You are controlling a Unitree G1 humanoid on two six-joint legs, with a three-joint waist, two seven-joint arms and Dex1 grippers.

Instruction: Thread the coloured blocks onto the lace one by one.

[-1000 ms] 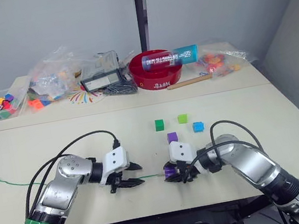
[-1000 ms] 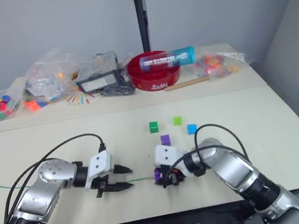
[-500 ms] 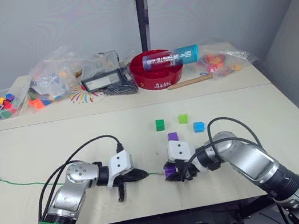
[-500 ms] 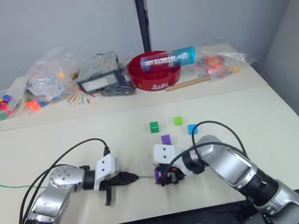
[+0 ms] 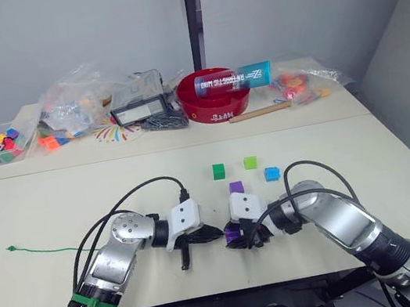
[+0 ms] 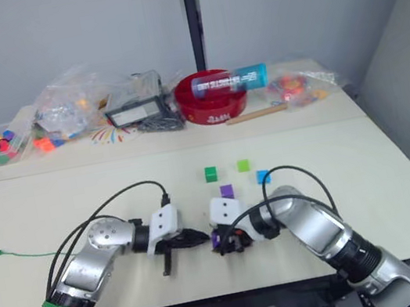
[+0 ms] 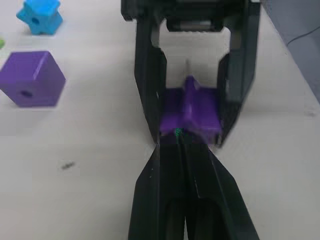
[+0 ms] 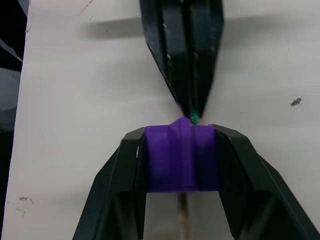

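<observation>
The left claw point(image 5: 207, 235), pinched shut on the lace point(image 7: 177, 132), points its tip straight at the purple block point(image 8: 182, 157) clamped in the right claw point(image 5: 241, 236) low over the counter point(image 5: 348, 152). Lace and hole lie along one line, tip touching the block's near face.

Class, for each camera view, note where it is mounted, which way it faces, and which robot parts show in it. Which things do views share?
Eye views: on the head, looking down over the table; both arms show.
Left wrist view: along the left claw toward the purple block.
Right wrist view: along the right claw, which is gripping that block; the left claw faces it.
Shared: both claws, block, the lace.
</observation>
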